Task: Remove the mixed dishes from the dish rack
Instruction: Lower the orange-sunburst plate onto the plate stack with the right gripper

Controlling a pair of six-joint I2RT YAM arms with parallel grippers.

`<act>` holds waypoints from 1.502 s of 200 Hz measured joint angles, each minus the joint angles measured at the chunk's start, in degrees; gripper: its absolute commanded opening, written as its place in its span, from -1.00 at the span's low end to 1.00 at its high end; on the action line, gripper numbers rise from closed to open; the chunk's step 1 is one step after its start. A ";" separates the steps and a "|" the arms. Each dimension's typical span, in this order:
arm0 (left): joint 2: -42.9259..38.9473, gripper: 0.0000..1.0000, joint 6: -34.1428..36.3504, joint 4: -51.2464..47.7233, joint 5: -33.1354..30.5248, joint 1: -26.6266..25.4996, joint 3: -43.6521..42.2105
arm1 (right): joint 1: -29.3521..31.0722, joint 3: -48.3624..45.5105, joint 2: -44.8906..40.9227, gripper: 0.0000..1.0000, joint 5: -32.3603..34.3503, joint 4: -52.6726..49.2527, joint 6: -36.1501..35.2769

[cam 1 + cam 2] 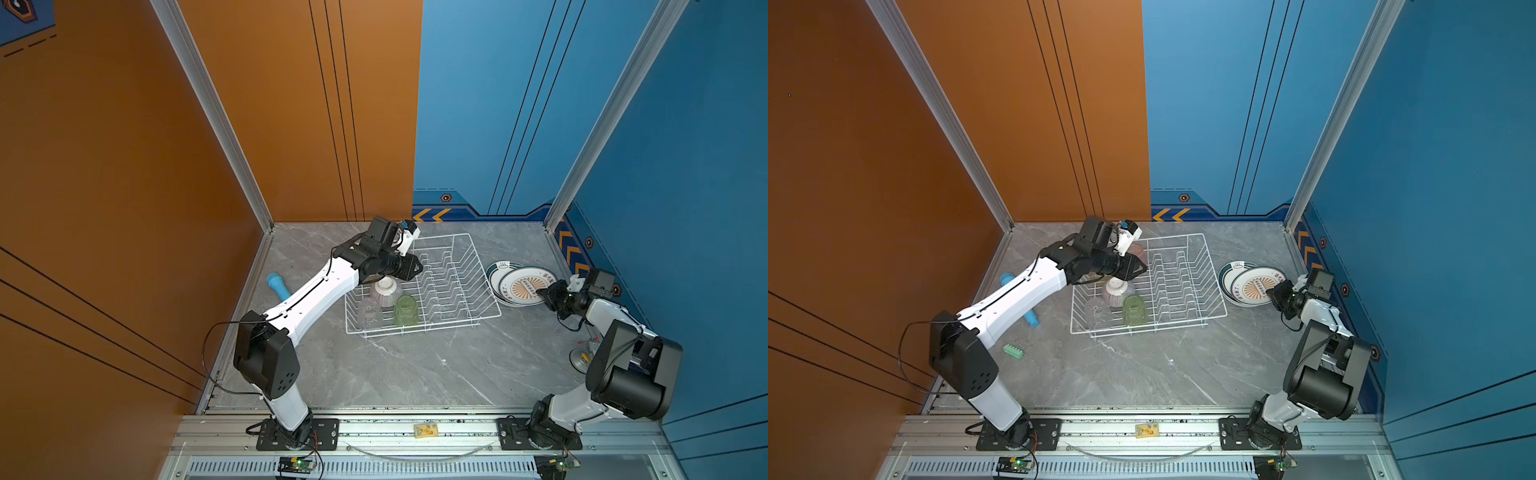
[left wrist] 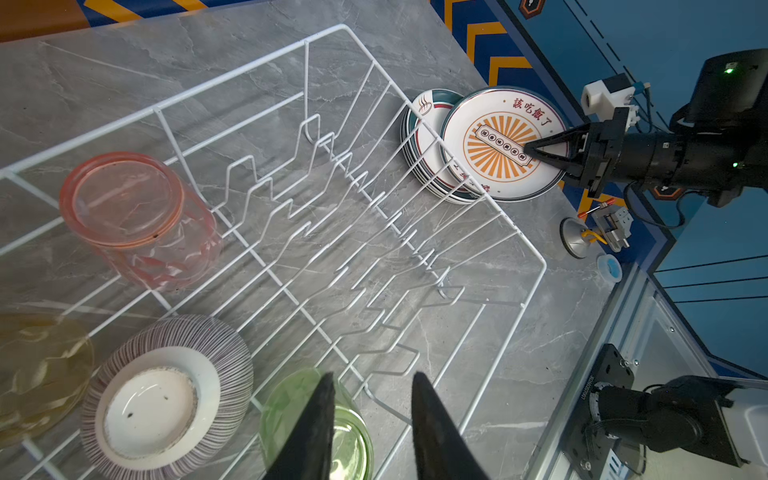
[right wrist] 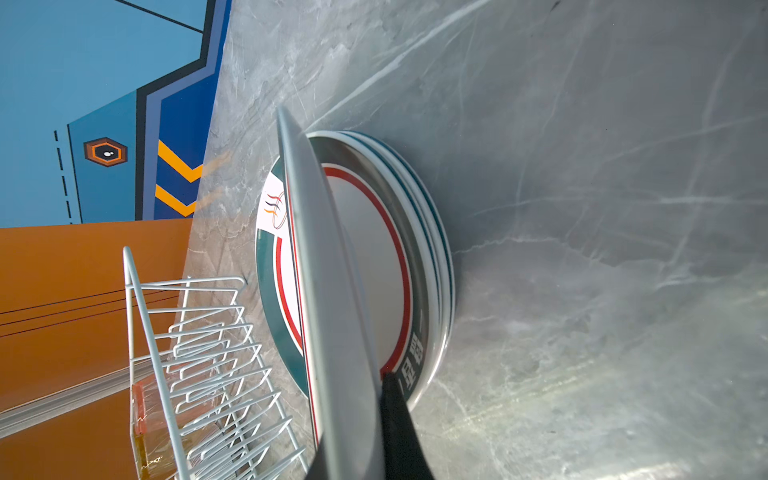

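Note:
The white wire dish rack [image 1: 485,276] [image 2: 249,68] stands mid-table. At its left end I see the striped white bowl [image 1: 385,291] [image 2: 166,399] upside down, a green tumbler [image 1: 406,311] [image 2: 291,399], a clear tumbler [image 1: 368,311], a pink tumbler [image 2: 137,216] and a yellow tumbler [image 2: 41,374]. My left gripper [image 1: 417,266] [image 2: 374,376] hovers above that end, open, with nothing between its fingers. Right of the rack lies a stack of plates [image 1: 496,270] [image 3: 415,249]. My right gripper [image 1: 540,293] [image 2: 528,147] is shut on the orange-sunburst plate [image 1: 524,286] [image 3: 332,291], tilted over the stack.
A light-blue cylinder [image 1: 277,284] lies left of the rack under my left arm, with a small green block [image 1: 1013,351] nearer the front. A small clamp on a metal disc [image 1: 582,355] stands by the right wall. Orange and blue walls close in left, back and right.

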 measured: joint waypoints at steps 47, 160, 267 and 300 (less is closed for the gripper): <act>0.00 -0.34 0.00 0.00 0.00 0.00 0.00 | 0.46 0.00 2.64 -1.00 -1.25 2.64 1.31; 0.00 -0.34 0.00 -0.04 0.00 0.37 0.00 | 0.81 0.02 3.45 -0.55 -1.86 2.03 0.72; 0.00 -0.34 0.22 -0.26 -0.02 0.37 0.00 | 2.56 2.25 3.74 -0.30 1.86 -6.47 -4.20; 0.00 -0.34 1.27 -1.49 -0.90 0.72 0.00 | 3.56 3.56 3.74 -0.27 4.72 -9.90 -6.38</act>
